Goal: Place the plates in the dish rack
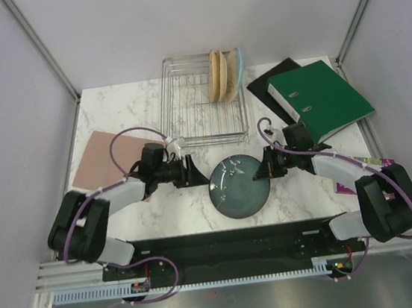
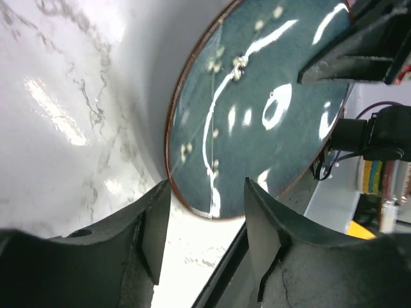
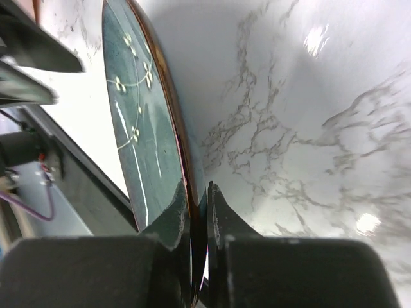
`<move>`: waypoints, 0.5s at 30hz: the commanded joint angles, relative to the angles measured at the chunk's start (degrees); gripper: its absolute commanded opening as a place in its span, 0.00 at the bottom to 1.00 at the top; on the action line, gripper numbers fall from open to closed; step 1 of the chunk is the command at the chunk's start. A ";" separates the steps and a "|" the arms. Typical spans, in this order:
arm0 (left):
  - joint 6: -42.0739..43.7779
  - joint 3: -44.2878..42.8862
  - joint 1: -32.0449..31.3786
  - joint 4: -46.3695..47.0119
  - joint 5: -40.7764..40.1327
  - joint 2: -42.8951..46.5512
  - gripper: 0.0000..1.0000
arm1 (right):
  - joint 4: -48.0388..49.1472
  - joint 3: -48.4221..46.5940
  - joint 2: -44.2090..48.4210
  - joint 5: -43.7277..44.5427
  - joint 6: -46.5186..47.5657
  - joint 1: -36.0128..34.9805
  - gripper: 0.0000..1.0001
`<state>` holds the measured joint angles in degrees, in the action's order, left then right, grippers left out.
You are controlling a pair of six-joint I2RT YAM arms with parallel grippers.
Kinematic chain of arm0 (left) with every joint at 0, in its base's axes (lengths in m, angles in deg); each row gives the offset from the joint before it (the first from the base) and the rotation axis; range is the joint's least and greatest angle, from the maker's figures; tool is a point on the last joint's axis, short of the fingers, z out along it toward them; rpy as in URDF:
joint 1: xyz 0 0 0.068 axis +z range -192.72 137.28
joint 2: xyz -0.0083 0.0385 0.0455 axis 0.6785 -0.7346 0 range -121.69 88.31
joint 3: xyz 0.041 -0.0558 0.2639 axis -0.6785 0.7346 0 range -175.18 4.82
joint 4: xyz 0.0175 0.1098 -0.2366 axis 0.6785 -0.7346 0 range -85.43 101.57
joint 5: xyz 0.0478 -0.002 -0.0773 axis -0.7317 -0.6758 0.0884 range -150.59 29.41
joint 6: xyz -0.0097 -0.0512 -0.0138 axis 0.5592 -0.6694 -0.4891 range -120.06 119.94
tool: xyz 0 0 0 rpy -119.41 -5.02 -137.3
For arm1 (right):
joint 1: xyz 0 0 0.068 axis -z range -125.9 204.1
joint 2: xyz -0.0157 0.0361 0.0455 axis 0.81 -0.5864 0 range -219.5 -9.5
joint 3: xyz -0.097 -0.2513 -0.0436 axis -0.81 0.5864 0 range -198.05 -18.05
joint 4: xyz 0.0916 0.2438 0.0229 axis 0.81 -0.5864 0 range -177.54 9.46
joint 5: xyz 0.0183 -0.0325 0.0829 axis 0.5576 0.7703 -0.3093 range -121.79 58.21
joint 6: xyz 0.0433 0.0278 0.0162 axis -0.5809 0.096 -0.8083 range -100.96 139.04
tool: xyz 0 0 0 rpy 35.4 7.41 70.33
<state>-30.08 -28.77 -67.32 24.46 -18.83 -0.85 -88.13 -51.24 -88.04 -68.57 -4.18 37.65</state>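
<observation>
A dark slate-blue plate (image 1: 237, 186) with white specks is at the table's middle front. My right gripper (image 1: 261, 171) is shut on its right rim; the wrist view shows the rim (image 3: 192, 192) pinched between the fingers, the plate (image 3: 138, 128) tilted off the marble. My left gripper (image 1: 197, 176) is open just left of the plate; the plate's edge (image 2: 257, 109) lies just beyond the fingertips and is not between them. The silver wire dish rack (image 1: 189, 107) stands behind, with two cream plates (image 1: 222, 73) and a pale blue one upright in its right rear corner.
A green ring binder (image 1: 319, 99) lies on a black folder (image 1: 269, 86) at the right rear. A pink-brown mat (image 1: 101, 158) lies at the left. A colourful packet (image 1: 366, 168) sits by the right arm. Grey walls close in the table.
</observation>
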 commanded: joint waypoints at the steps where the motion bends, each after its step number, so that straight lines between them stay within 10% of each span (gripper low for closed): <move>1: 11.87 -1.22 2.45 -10.67 -1.07 17.59 0.58 | -13.30 -13.98 4.71 -4.17 9.93 -0.95 0.00; 7: 25.34 -2.71 3.33 -22.63 -10.44 45.55 0.66 | -29.82 -42.53 1.91 -1.48 22.78 -9.47 0.00; 15: 29.58 -9.83 11.76 -31.51 -18.64 50.93 0.68 | -22.39 -79.96 -17.15 30.55 13.83 -13.69 0.00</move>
<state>-6.25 -36.90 -58.49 0.52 -32.54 49.73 -118.41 -116.99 -98.45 -58.88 14.35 25.59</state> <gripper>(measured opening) 0.680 0.080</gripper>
